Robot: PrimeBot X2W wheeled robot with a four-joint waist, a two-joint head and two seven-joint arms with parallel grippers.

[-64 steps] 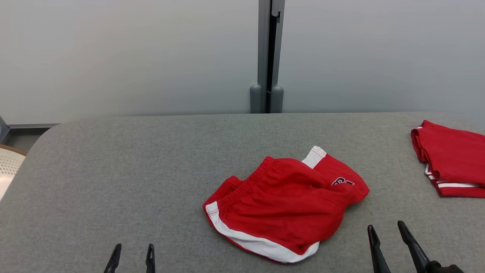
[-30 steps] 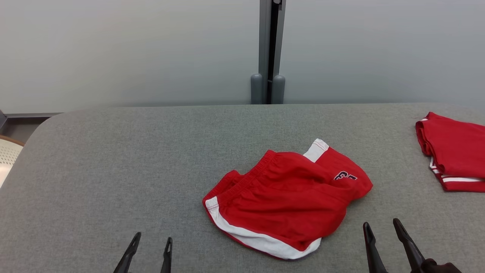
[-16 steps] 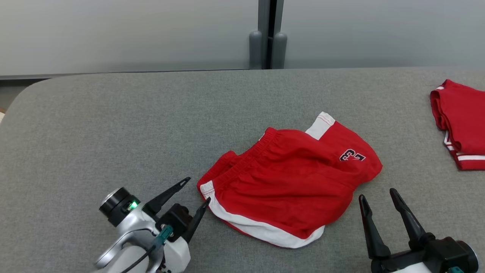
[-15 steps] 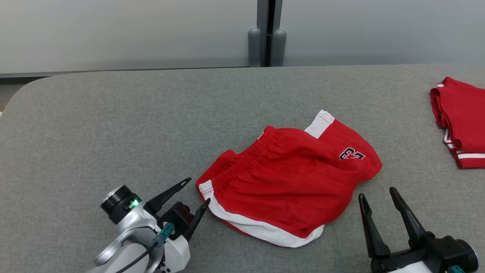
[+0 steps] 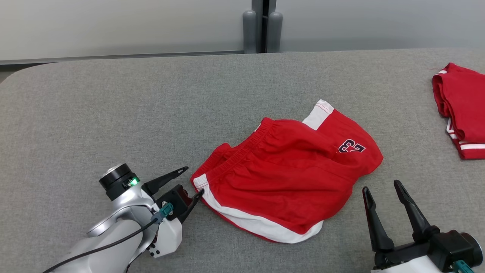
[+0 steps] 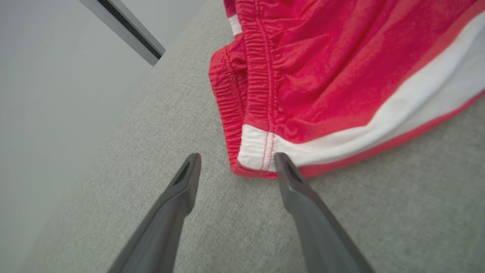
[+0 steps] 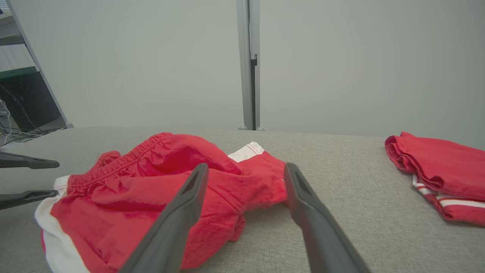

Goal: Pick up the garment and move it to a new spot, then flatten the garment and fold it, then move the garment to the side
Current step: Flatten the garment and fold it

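left gripper [image 5: 193,180] spread wide at waistband corner of red shorts [image 5: 288,178]; right gripper [image 5: 380,185] also wide, empty, just beside them.

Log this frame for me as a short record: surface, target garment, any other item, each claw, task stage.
surface: grey fabric-covered table
garment: red shorts, crumpled mid-table, white side trim, number 23 facing up
other item: folded red garment at the right of the head view
left claw: open, fingertips straddling the waistband corner with the white trim, not closed on it
right claw: open, just short of the shorts' near right edge, holding nothing
stage: shorts lie crumpled on the table, not yet picked up
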